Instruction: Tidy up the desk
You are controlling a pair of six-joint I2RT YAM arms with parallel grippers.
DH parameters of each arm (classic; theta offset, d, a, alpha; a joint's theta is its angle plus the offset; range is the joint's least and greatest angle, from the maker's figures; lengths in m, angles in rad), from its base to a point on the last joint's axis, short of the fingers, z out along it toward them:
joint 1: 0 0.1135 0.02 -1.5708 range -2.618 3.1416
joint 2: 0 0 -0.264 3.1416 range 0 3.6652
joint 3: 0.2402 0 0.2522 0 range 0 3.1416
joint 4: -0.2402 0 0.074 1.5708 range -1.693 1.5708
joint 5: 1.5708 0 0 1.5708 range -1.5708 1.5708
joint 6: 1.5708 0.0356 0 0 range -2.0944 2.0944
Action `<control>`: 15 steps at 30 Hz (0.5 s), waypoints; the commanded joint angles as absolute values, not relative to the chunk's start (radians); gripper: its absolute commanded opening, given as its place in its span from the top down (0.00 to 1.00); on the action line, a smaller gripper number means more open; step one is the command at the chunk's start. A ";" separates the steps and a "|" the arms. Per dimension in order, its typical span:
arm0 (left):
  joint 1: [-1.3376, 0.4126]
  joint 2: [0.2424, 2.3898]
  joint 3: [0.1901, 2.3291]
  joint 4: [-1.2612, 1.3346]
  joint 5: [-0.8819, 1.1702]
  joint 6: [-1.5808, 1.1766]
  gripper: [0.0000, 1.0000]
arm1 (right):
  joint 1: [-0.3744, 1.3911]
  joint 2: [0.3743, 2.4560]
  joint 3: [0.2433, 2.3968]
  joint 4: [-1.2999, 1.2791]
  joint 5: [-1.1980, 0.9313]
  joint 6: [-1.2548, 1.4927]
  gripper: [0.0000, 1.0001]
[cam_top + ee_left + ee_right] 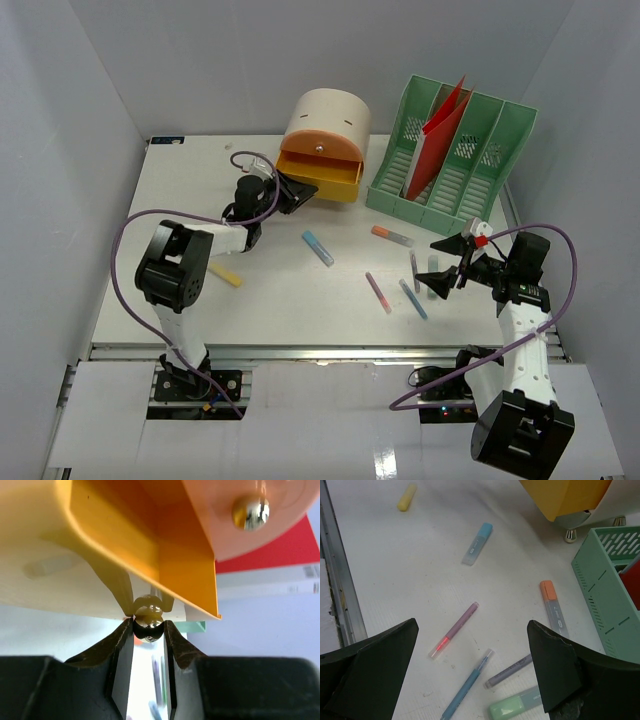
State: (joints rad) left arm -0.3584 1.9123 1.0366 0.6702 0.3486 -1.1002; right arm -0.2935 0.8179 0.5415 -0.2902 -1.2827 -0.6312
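On the white desk point(200, 300) stands a cream round drawer unit point(325, 120) with its yellow lower drawer point(320, 175) pulled out. My left gripper point(290, 192) is at that drawer's front. In the left wrist view the left gripper point(148, 630) is shut on the drawer's metal ball knob point(148, 625), under the yellow drawer point(130, 535). My right gripper point(440, 270) hovers open over loose pens, nothing between its fingers. Below the right gripper point(472, 625) lie a pink pen point(454, 630), a blue pen point(467, 684), a purple pen point(509, 671) and a green highlighter point(517, 704).
A green file rack point(455, 150) holding a red folder point(440, 135) stands back right. A blue highlighter point(318, 247), an orange highlighter point(391, 236) and a yellow highlighter point(225, 274) lie on the desk. White walls enclose three sides; a metal rail point(300, 350) runs along the front.
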 commanded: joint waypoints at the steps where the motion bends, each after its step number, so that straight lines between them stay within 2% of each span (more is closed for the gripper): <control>1: -0.362 1.801 0.939 0.688 0.382 -1.035 0.73 | -0.297 0.811 0.569 -0.282 -1.293 -0.626 0.04; 2: -0.363 1.798 0.938 0.683 0.383 -1.029 0.72 | -0.296 0.810 0.567 -0.281 -1.291 -0.626 0.04; 4: -0.362 1.797 0.953 0.670 0.393 -1.023 0.62 | -0.296 0.813 0.566 -0.279 -1.286 -0.626 0.04; 7: -0.364 1.802 0.974 0.659 0.410 -1.020 0.53 | -0.296 0.814 0.564 -0.279 -1.281 -0.628 0.04; 9: -0.362 1.797 0.982 0.645 0.416 -1.014 0.41 | -0.296 0.816 0.562 -0.281 -1.279 -0.630 0.04; 10: -0.363 1.785 0.984 0.629 0.415 -0.999 0.29 | -0.296 0.817 0.560 -0.282 -1.278 -0.636 0.04; 13: -0.362 1.739 0.979 0.580 0.410 -0.941 0.12 | -0.296 0.816 0.558 -0.297 -1.260 -0.659 0.04; 15: -0.361 1.680 0.956 0.541 0.408 -0.890 0.10 | -0.290 0.817 0.554 -0.291 -1.235 -0.653 0.04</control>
